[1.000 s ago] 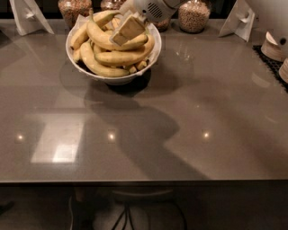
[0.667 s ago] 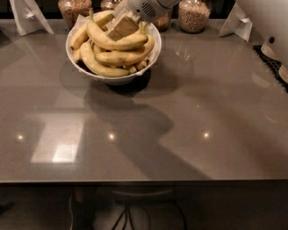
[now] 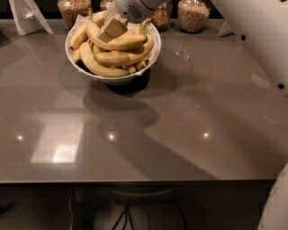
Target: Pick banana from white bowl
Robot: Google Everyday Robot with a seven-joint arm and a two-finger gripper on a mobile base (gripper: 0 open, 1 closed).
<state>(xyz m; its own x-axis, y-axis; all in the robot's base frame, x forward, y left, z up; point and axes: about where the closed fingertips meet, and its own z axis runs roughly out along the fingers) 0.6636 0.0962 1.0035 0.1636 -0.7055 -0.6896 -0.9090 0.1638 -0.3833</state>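
The white bowl [image 3: 118, 79] stands at the back left of the grey table and is heaped with several yellow bananas. The longest banana [image 3: 128, 42] lies on top of the heap, curving from a dark stem at the upper left to the right rim. My gripper [image 3: 112, 29] reaches down from the top edge of the camera view. Its tan tip lies against the left half of that top banana. The arm's white housing [image 3: 132, 8] hides the back of the bowl.
Glass jars of grain [image 3: 193, 15] line the back edge, and one more jar [image 3: 72, 9] stands behind the bowl. A white folded stand [image 3: 28, 15] is at the back left. My white arm body [image 3: 263, 40] fills the right side. The table's front edge [image 3: 135, 182] runs across the bottom.
My gripper has shifted left and slightly lower over the heap, onto the top banana. The bowl has not moved.
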